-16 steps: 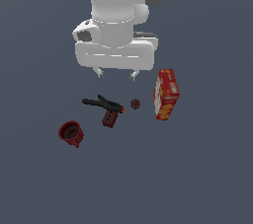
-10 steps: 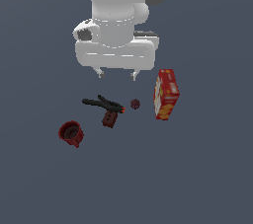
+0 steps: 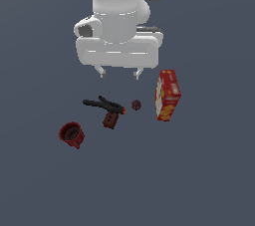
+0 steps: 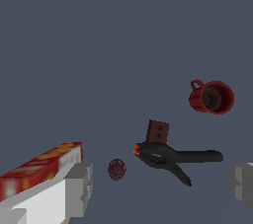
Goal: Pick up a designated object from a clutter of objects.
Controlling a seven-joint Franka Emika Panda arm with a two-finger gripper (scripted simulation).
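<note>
The small dark red-brown block lies on the grey floor, touching the orange tip of the black stick-like tool. It also shows in the wrist view, beside the tool. A small dark ball lies to the block's right in the exterior view, and it shows in the wrist view. The dark red mug lies at the exterior view's left. The tall red-and-yellow box stands at the right. My gripper is open and empty, well above the clutter, its fingertips wide apart.
Grey floor all around the clutter. The mug and the box show in the wrist view too. The arm's white body fills the upper middle of the exterior view.
The gripper has risen slightly in the exterior view. None of the objects has moved.
</note>
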